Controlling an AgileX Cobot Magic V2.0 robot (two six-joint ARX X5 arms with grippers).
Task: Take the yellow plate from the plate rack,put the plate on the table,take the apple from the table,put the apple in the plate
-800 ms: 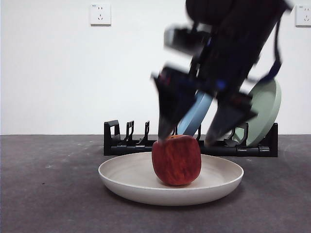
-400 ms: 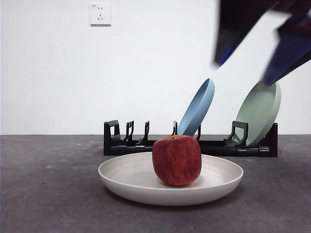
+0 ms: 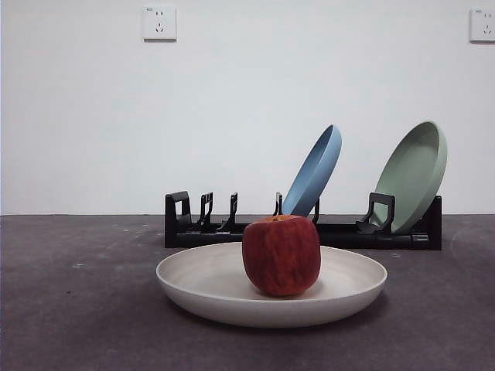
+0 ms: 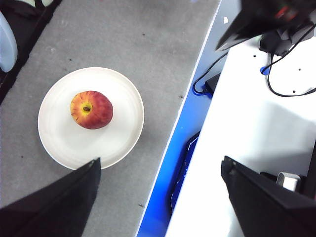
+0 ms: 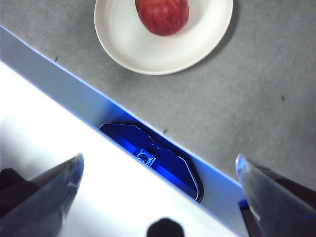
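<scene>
Arm gone, left gripper [image 4: 160,170] wide, empty

A dark grey, faintly mottled bench [image 3: 85,309] stretches level across the front view, meeting a plain white wall behind. Near the front, a wide, shallow, cream-coloured yellow plate [image 3: 209,290] lies flat on the surface, its raised rim facing up. Well behind it, a long, low black plate rack [image 3: 193,224] stands on the bench, running crosswise. From above, in the left wrist view, the plate is a pale round disc on speckled grey, and the bench ends beside it at a straight edge with a bright blue strip [image 4: 185,143] along it.
</scene>
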